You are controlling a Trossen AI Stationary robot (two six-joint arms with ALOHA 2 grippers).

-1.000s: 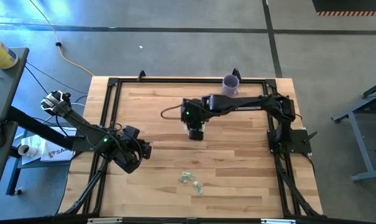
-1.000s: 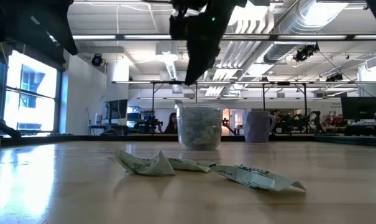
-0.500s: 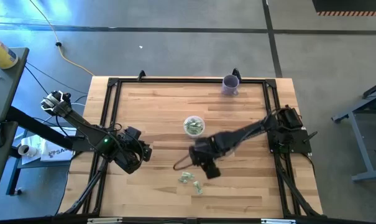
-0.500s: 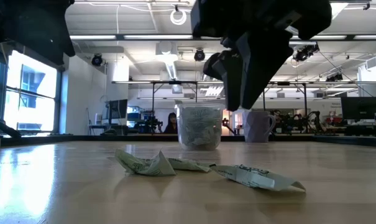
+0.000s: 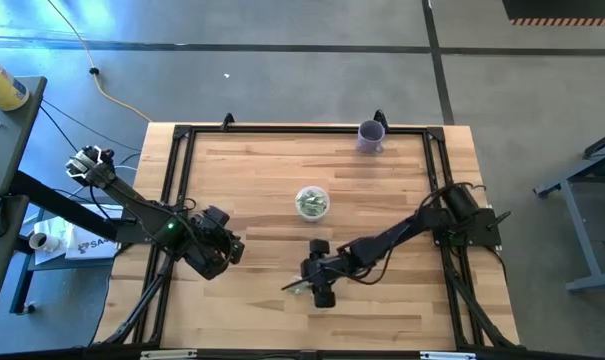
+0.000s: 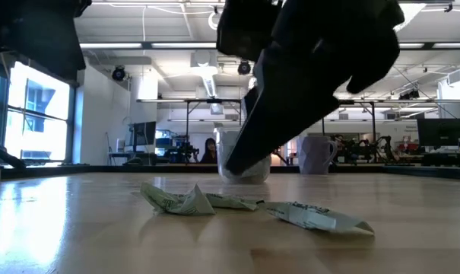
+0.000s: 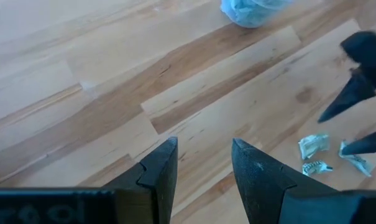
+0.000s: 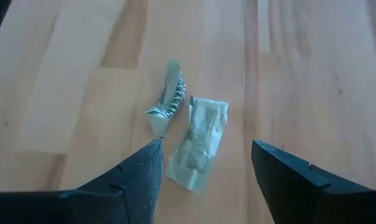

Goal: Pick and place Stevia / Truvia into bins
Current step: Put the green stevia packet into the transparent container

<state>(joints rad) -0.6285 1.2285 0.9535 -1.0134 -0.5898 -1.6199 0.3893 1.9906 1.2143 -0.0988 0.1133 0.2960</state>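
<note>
From above: right gripper [image 5: 322, 285] low over the near-centre of the table [image 5: 252, 170], right on the spot where the loose packets [image 5: 300, 288] lie; only a pale sliver showing beside the fingers. Clear cup [image 5: 312, 201] farther back toward the middle, already holding a heap of packets. Purple cup [image 5: 371, 135] at the far edge, apart from all this. Left gripper [image 5: 214, 256] parked by the left rail, not involved.

At table height: crumpled packets [image 6: 185, 202] in front, another [image 6: 317, 216] just beside them, all flat on the wood. Dark bulk of the right arm slanting down behind them, largely hiding the clear cup [image 6: 249, 169].

Left wrist: fingers apart with nothing between them, bare wood past the tips, clear cup [image 7: 253, 11] and packets [image 7: 314, 147] farther off.

Right wrist: jaws spread wide and empty, two packets [image 8: 200, 142] lying close together between the fingers [image 8: 138, 174] — one striped and folded, one paler and flatter.

Risks, as a judgement: closing here likely catches both packets at once, or nips only a corner so one slips out on the lift. Flat paper on wood — fingertips too high slide over it; too low, scraping and pushing the pair away.
</note>
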